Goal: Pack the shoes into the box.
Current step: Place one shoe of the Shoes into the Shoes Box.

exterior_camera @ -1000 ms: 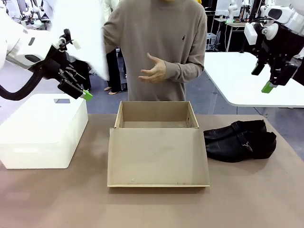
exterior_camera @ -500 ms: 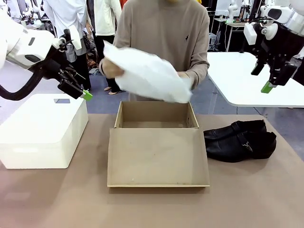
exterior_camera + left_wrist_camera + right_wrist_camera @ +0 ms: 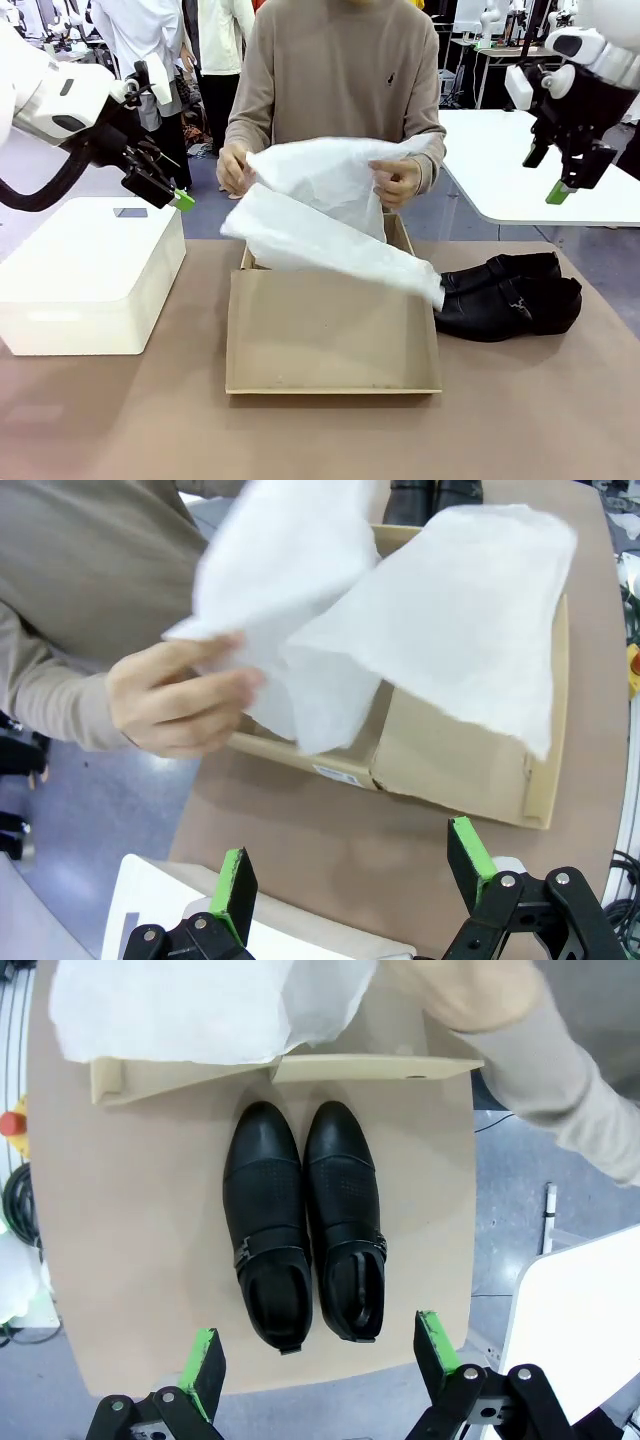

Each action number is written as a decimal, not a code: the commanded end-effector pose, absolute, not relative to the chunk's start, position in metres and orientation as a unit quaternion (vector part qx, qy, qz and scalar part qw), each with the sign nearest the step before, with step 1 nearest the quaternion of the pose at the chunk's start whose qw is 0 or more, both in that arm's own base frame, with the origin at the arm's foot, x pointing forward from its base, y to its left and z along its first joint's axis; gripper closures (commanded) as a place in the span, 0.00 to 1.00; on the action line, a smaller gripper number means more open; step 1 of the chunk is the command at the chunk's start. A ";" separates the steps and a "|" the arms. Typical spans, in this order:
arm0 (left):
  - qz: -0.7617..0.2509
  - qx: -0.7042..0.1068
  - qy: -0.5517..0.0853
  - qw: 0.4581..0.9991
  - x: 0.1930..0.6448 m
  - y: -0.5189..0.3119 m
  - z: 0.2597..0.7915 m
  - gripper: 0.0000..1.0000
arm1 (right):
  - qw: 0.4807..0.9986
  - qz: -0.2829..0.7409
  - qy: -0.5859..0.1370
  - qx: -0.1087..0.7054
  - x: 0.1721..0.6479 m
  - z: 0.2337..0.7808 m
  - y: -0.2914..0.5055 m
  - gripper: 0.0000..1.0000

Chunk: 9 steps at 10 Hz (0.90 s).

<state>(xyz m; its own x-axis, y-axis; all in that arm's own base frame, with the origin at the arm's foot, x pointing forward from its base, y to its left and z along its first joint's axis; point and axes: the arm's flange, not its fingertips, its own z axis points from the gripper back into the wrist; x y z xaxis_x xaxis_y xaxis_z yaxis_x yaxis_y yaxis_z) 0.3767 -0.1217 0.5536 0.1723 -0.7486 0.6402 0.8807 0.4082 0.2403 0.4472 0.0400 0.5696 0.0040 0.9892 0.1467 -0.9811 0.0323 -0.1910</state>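
A brown cardboard box (image 3: 330, 340) lies open mid-table, its flap lid toward me. A person's hands (image 3: 398, 182) hold a big sheet of white tissue paper (image 3: 330, 225) over it, hiding the box's inside; the same paper (image 3: 440, 630) drapes across the box (image 3: 470, 760) in the left wrist view. The pair of glossy black shoes (image 3: 507, 295) sits side by side on the table right of the box, buckles showing (image 3: 305, 1235). My left gripper (image 3: 355, 865) hangs open high above the white box. My right gripper (image 3: 315, 1350) hangs open well above the shoes.
A large white rectangular box (image 3: 90, 275) stands on the table's left, under my left arm. A white table (image 3: 540, 165) lies beyond the far right corner. Other people stand in the far left background. The brown tabletop (image 3: 320, 435) in front of the box is bare.
The person brought the tissue paper in and lowered it, unfolded, over the box. My right gripper shifted slightly left. The left arm and the shoes stayed put.
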 end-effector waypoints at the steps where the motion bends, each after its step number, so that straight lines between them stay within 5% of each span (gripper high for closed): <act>1: -0.533 -0.099 -0.357 0.760 0.377 -0.121 0.554 0.00 | 0.686 0.717 -0.117 -0.029 0.471 0.561 0.025 0.00; 9: -0.533 -0.099 -0.357 0.760 0.377 -0.121 0.554 0.00 | 0.732 0.675 -0.090 0.003 0.512 0.499 -0.009 0.00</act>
